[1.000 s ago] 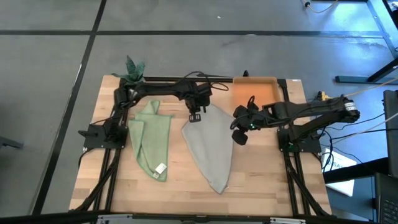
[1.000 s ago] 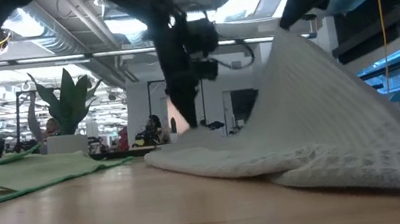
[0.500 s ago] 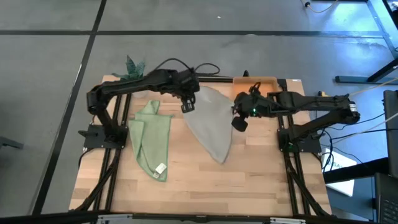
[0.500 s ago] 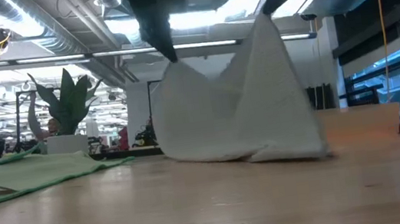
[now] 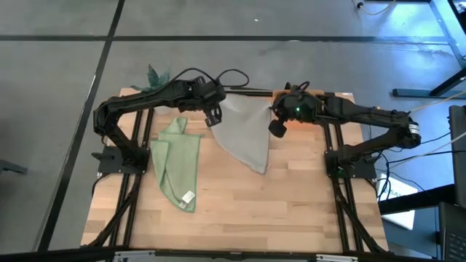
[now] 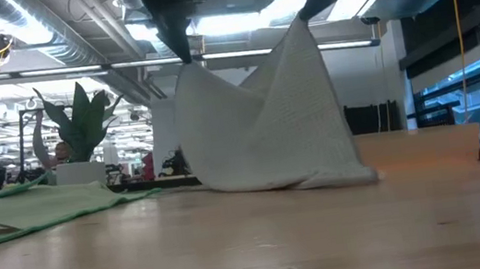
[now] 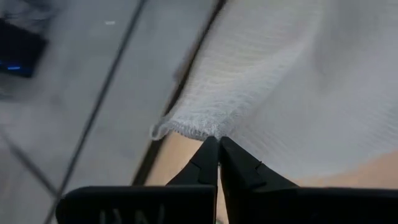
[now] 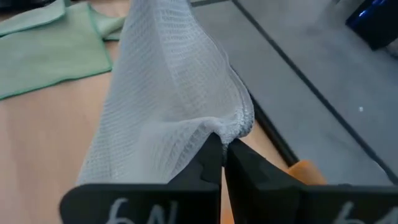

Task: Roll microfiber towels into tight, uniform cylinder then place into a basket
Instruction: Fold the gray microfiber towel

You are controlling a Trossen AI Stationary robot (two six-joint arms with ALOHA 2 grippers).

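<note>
Left gripper (image 7: 217,144): fingers (image 7: 202,163) pinched tight on hem of the grey towel (image 5: 246,131), at one corner. Right gripper (image 8: 222,149): fingers (image 8: 247,165) likewise clamped on the other top corner, cloth bunched right at the tips. Both grippers are up off the table (image 5: 218,211) toward its far edge, left gripper (image 5: 212,116) just beside the towel's left top corner, right gripper (image 5: 277,125) at its right top corner.

Grey towel hangs between them, top edge sagging in a dip btwn the two grips in the low view, waffle-weave texture visible. Its lower end tapers to a point & rests on the table in the high view; in the low view the bottom folds (image 6: 320,178) lie on the wood.

Green towel (image 5: 177,161) lies flat on the table, left of the grey one & apart from it, partly folded, small white tag (image 5: 188,196) at its near end. In the low view it shows as a flat green sheet (image 6: 36,210) at left.

Orange basket (image 5: 314,94) sits at the table's far right corner, mostly hidden under the right arm; seen as a low orange wall (image 6: 418,146) behind the grey towel in the low view.

Potted plant (image 5: 155,78) at far left corner, white pot (image 6: 78,172) w/ green leaves. Grey floor w/ dark lines around the table.
</note>
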